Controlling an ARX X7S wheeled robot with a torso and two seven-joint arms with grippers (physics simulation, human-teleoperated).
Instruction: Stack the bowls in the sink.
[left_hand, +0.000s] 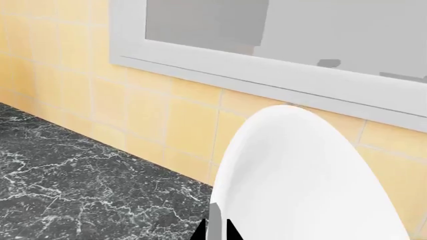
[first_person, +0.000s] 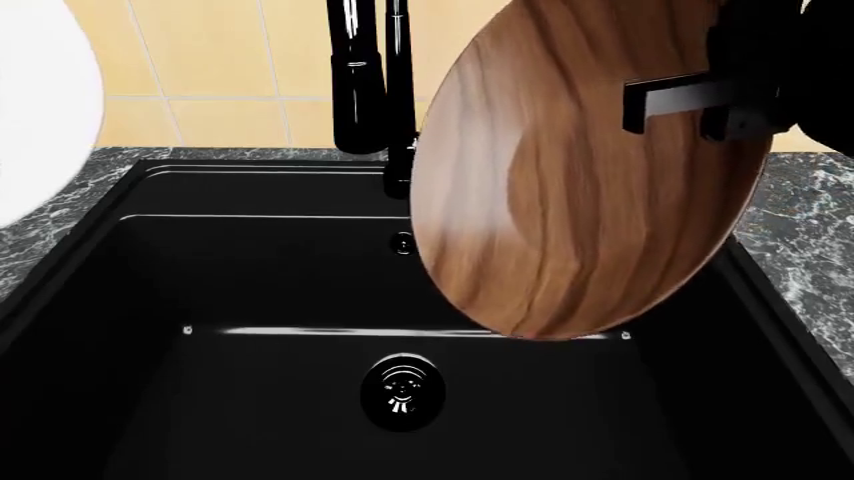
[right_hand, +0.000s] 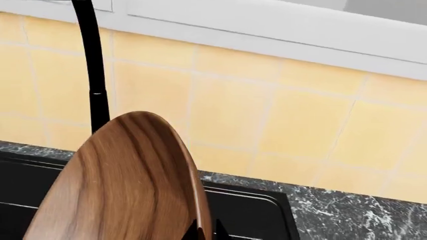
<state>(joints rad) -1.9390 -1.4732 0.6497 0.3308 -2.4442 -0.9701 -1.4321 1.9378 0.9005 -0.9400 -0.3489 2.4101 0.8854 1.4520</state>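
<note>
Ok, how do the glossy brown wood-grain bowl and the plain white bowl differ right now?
The glossy brown wood-grain bowl hangs over the matte black sink, gripped by the right gripper. The plain white bowl sits off to the left, over the dark marble counter, gripped by the left gripper. The brown one shows streaked grain; the white one is smooth and unmarked. Both are lifted, tilted on edge, pinched at the rim.

Brown bowl (first_person: 587, 170) hung tilted on edge above the black sink (first_person: 134, 300), w/ right gripper (first_person: 701, 105) clamped on its upper rim. White bowl (first_person: 40, 110) showed partly at left edge. Faucet (first_person: 367, 80) stood behind; drain (first_person: 400, 390) in basin floor.
</note>
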